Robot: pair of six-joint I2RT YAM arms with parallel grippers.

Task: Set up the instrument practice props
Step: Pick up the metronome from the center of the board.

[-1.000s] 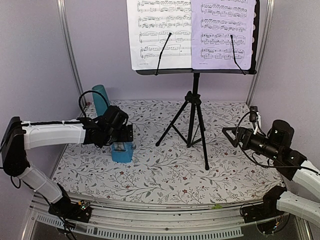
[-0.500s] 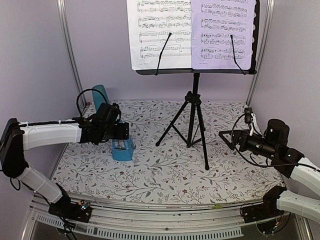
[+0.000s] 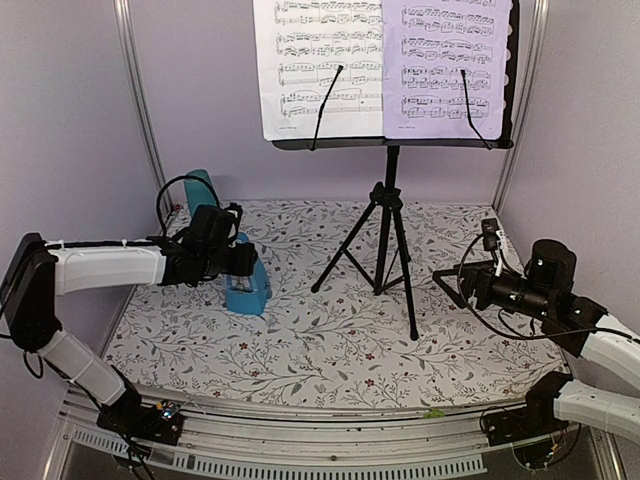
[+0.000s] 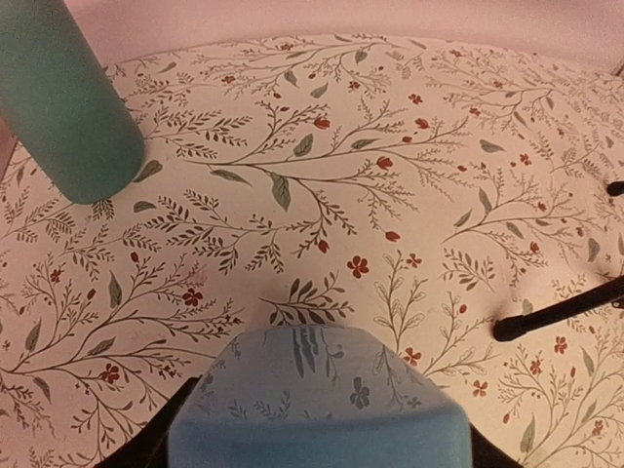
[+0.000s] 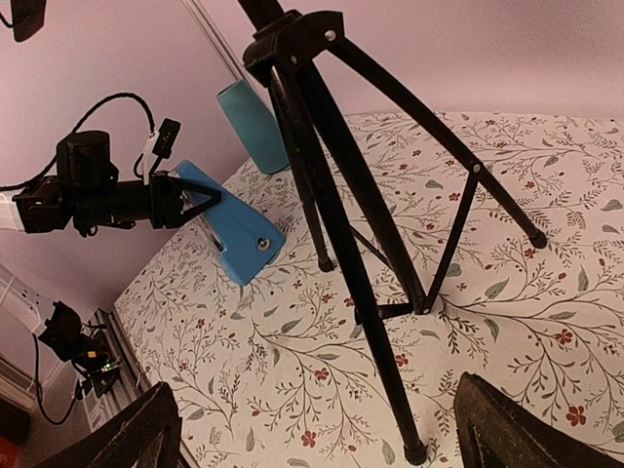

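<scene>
The right gripper (image 3: 448, 282) hangs wide open, holding nothing. The left gripper (image 3: 243, 263) pinches the blue metronome (image 3: 250, 290), which leans over the table (image 3: 330, 350) (the tapered sides give poor hold), so it may slip and topple. Further back, the music stand (image 3: 391, 168) carries both pages (image 3: 320, 70).

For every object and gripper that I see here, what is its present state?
music stand: upright, legs spread.
white page: on the stand, left side, under a clip arm.
lavender page: on the stand, right side, under a clip arm.
blue metronome: tilted, gripped near its top.
teal cup: upright, untouched.
left gripper: closed on the blue metronome.
right gripper: open, empty.
</scene>
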